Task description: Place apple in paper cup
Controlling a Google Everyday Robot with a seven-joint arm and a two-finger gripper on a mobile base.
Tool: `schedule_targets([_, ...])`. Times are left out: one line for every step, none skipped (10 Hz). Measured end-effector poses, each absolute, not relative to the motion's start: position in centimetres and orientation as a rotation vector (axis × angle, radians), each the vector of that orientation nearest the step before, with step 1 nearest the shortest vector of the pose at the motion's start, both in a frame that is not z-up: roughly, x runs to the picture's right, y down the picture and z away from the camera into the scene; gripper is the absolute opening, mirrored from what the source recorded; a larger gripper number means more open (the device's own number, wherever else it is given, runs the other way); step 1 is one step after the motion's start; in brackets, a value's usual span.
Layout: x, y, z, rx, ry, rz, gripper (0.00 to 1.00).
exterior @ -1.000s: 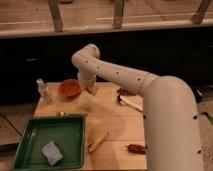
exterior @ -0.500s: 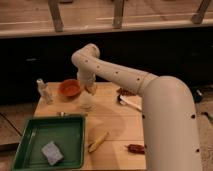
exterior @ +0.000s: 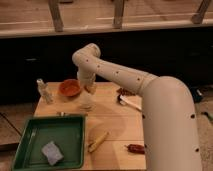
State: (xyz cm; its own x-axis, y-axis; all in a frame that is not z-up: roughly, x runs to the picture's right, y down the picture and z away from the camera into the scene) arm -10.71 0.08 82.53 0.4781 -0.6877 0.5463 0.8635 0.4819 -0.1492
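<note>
Claw (exterior: 88,90) clenched on apple (exterior: 91,88), just above cup (exterior: 86,103) on worktop (exterior: 116,126). Risk: release off-centre, then apple hits rim, tips light cup, rolls toward bowl (exterior: 69,88).

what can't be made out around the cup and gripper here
- camera view: where the gripper, shut on the apple above the paper cup, touches it; the wrist hides the contact
- camera view: cup's inside, hidden by its own wall
- camera view: dark item beside the arm, partly covered, too small to name
</note>
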Motion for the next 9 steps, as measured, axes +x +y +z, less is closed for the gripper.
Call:
schedule_targets([-10.76, 0.02, 82.54, -0.437, -0.453, -0.985, 0.08])
schedule_targets([-10.81, -0.01, 82.56, -0.435, -0.456, -0.986, 0.08])
schedule_targets([-10.88, -0.02, 82.6, -0.434, -0.461, -0.987, 0.08])
schedule_targets([-10.88, -0.15, 82.65, -0.431, -0.465, -0.987, 0.08])
schedule_targets([-10.97, -0.27, 82.68, -0.428, -0.469, -0.986, 0.08])
schedule_targets([-10.98, -0.31, 82.73, -0.427, -0.472, -0.986, 0.08])
schedule_targets([-11.01, -0.37, 82.78, -0.426, -0.475, -0.986, 0.08])
schedule_targets([-11.08, -0.43, 82.83, -0.424, -0.479, -0.987, 0.08])
schedule_targets([-11.12, -0.52, 82.82, -0.423, -0.481, -0.987, 0.08])
